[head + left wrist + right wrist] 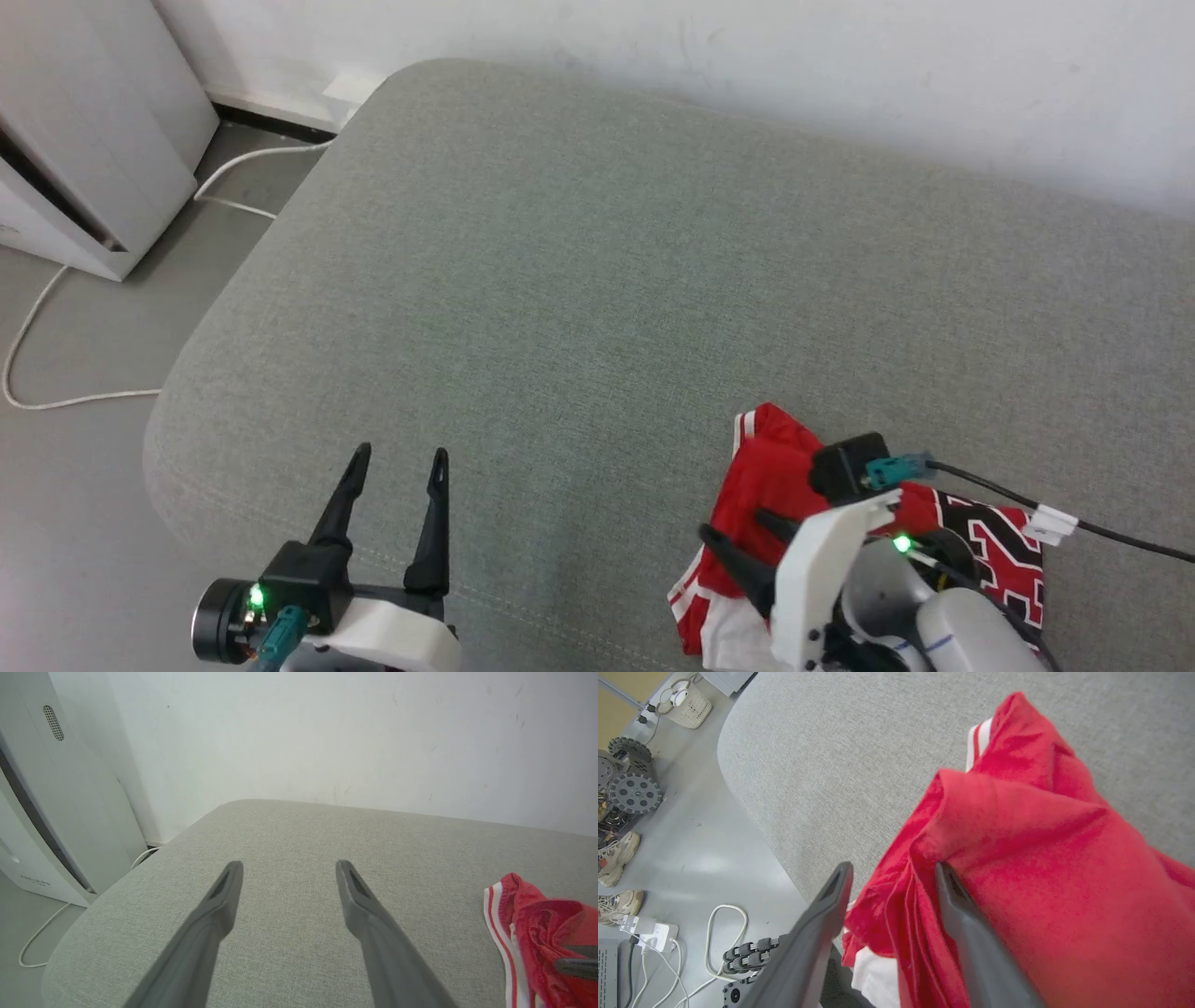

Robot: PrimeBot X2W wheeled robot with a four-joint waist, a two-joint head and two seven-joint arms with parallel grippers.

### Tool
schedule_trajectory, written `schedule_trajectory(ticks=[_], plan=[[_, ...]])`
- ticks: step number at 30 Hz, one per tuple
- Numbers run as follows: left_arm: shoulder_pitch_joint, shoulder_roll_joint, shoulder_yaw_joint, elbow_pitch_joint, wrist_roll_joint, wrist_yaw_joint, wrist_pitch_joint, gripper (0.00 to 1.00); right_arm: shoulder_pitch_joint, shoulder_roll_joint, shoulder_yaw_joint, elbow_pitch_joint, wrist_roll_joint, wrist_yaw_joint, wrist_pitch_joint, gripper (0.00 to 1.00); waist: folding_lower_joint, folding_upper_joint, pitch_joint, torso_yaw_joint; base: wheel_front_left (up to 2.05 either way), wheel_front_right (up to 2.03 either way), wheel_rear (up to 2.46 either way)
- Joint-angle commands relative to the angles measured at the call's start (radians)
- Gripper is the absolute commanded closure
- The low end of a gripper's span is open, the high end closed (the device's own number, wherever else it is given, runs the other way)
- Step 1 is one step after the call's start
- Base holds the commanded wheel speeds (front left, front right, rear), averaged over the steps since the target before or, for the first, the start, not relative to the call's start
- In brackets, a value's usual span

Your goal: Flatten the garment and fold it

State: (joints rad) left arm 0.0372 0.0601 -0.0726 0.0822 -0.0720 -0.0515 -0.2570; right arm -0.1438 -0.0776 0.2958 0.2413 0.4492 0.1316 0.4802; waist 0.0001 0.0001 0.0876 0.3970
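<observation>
Closest to the camera, from the right wrist, the two dark fingers of the right claw (892, 868) are seen spread wide over red cloth. Nothing is pinched between them. One finger lies against a fold, and the other is just beside the edge of the cloth.

Most of the head view is taken up by the big grey cushion (560, 280). It is soft and flat, and so much of it is bare that it is likely meant as the place where the garment gets spread out. Behind it, along the top of the frame, a white wall (747, 56) is seen. At the upper left a tall white machine (75, 140) is stood on the grey floor (75, 485). A thin white cord (28, 336) is laid across the floor beside it.

The garment (775, 467) is found at the lower right of the head view, near the front edge of the cushion. It is folded over into a compact, layered bundle. Red cloth, white stripes and a bit of black lettering can be made out. Part of it is hidden under the right arm (934, 616). A fold has been made already, so the flattening is judged to have come first.

The left claw (400, 457) is held at the lower left, well apart from the garment, over bare cushion. Its fingers are opened wide and nothing is in them. It is likely kept there so the other side of the garment can be reached when needed.
</observation>
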Motion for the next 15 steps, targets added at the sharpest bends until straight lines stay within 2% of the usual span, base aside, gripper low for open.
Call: schedule_trajectory(ticks=[1,6,11,15], plan=[[-0.015,-0.005,0.004,0.000,-0.007,0.007,-0.005,0.00,-0.027,0.001,0.026,0.001,0.016,-0.001,-0.026,0.00,-0.0001,-0.0001,-0.005,-0.009,0.00,0.00,0.00],[-0.014,-0.007,0.011,0.001,-0.016,0.007,-0.005,0.00,-0.064,-0.041,0.089,-0.007,0.024,-0.001,-0.086,0.00,-0.0001,-0.0001,-0.026,-0.040,0.00,0.00,0.00],[-0.011,-0.007,0.017,-0.001,-0.014,0.001,-0.005,0.00,-0.127,-0.157,0.120,-0.047,-0.069,-0.001,-0.196,0.00,-0.0001,-0.0001,-0.047,-0.087,0.00,0.00,0.00],[-0.008,-0.008,0.028,-0.003,-0.010,-0.002,-0.005,0.00,-0.176,-0.251,0.089,-0.065,-0.178,-0.001,-0.309,0.00,-0.0001,-0.0001,-0.060,-0.135,0.00,0.00,0.00]])
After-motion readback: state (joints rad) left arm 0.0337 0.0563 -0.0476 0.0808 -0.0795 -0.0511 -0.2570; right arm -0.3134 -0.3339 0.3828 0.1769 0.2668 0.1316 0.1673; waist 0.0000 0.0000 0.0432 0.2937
